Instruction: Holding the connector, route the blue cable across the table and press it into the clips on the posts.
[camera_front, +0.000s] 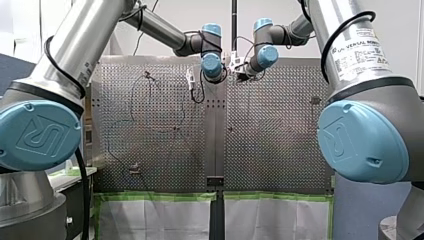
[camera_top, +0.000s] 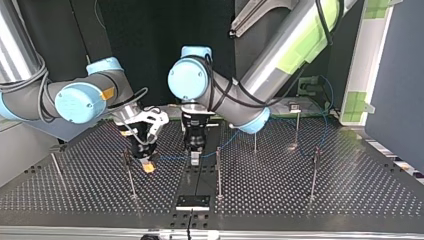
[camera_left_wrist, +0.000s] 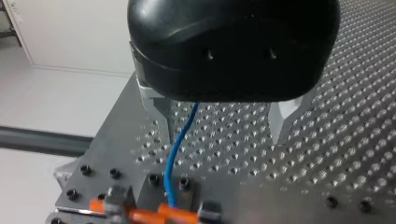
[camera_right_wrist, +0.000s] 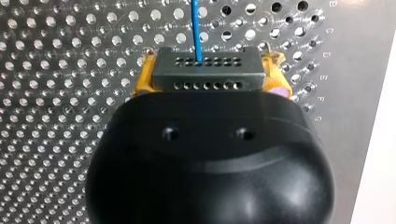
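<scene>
Gripper on my right arm (camera_right_wrist: 208, 79) is closed on the dark grey rectangular connector (camera_right_wrist: 208, 70). Its yellow pads (camera_right_wrist: 144, 77) press against the connector's two short ends, and the connector is held over the perforated metal tabletop (camera_right_wrist: 56, 93). A thin blue cable (camera_right_wrist: 198, 28) leaves the connector's pierced face and runs straight away from it. To one side of the connector a plain, unperforated band leads to the tabletop's edge; to the other side the holed surface lies open.

Just beyond the connector, along the cable, hangs the black gripper on my left arm (camera_left_wrist: 224, 135). Its metal fingers (camera_left_wrist: 161, 112) are spread wide, and the cable passes between them, close to one finger and touching neither. Seen from there, a bolted tabletop edge lies near the connector.

Of the thin upright metal posts, one (camera_top: 129, 172) stands just beside the connector and another (camera_top: 218, 170) just past my left gripper. The rest are well apart from the connector, with open tabletop between them.
</scene>
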